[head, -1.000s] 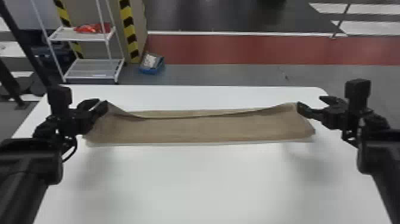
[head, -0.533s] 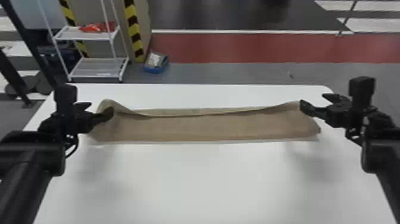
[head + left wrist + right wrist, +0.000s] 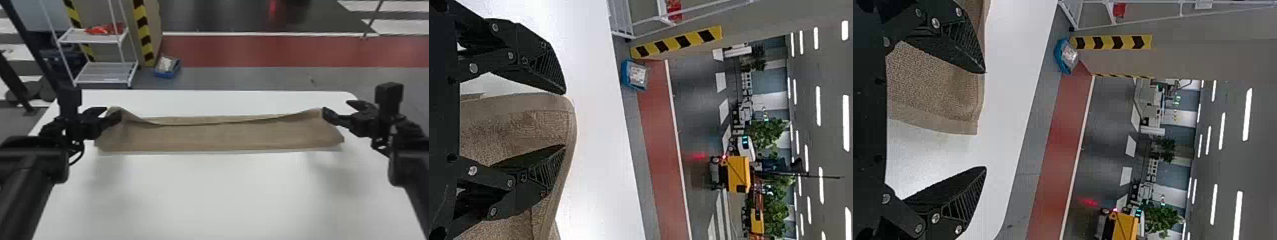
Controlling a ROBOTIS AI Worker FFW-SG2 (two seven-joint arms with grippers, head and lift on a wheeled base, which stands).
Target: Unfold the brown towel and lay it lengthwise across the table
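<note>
Though wavy, towel (image 3: 223, 137) lengthwise across table (image 3: 223, 191)

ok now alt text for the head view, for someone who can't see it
Brown towel stretched lengthwise across a white table, its far edge wavy, with the half-open left gripper and open right gripper at its two ends.

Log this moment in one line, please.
brown towel: lengthwise across table, far edge uneven | left gripper: half open, at towel's left end | right gripper: open, at towel's right end

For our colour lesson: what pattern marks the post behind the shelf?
Yellow-black stripes; head view.
</note>
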